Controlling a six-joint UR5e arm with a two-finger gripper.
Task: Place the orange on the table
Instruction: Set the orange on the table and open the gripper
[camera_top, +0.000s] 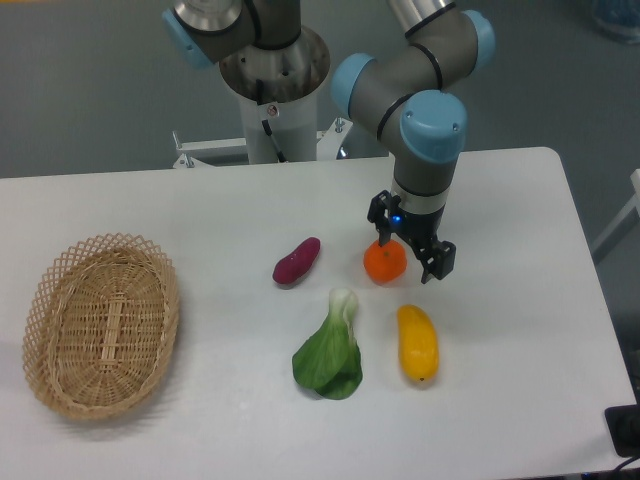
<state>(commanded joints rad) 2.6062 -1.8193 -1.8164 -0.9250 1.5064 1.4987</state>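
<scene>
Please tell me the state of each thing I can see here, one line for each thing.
orange: on the table, below the open gripper.
gripper: open above the orange; holding nothing.
wicker basket: empty, upright.
purple sweet potato: lying free.
leafy green: lying flat.
yellow fruit: lying free.

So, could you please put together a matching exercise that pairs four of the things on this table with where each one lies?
Things:
1. orange
2. wicker basket
3. leafy green
4. purple sweet potato

Places:
A. at the left end of the table
B. left of the yellow fruit
C. below the open gripper
D. left of the orange, above the leafy green

Pairs: 1-C, 2-A, 3-B, 4-D
</scene>
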